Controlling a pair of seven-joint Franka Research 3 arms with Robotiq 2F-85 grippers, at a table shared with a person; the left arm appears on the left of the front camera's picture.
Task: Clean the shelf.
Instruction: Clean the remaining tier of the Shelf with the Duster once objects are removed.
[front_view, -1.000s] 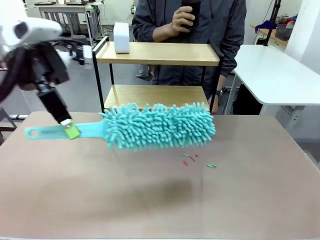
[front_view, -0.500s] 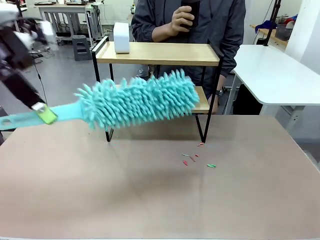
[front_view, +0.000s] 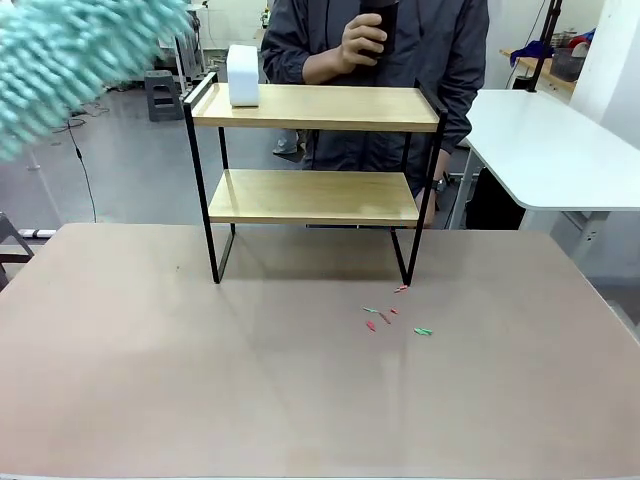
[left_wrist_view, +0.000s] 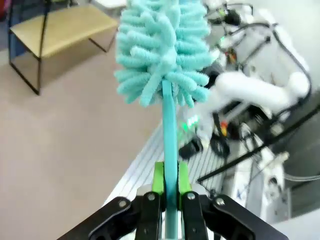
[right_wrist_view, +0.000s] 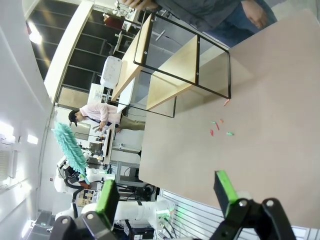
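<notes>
L claw (left_wrist_view: 171, 179) clamps duster (left_wrist_view: 162, 50) handle; R claw (right_wrist_view: 166, 195) agape; shelf (front_view: 312, 107) well apart

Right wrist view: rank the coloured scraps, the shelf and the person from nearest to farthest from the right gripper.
From the right gripper:
1. coloured scraps, on the table, just in front of the shelf's legs.
2. shelf, standing near the table's far edge.
3. person, behind the shelf.

small scraps (front_view: 385, 318) lie just beside the shelf (front_view: 320, 106).
</notes>
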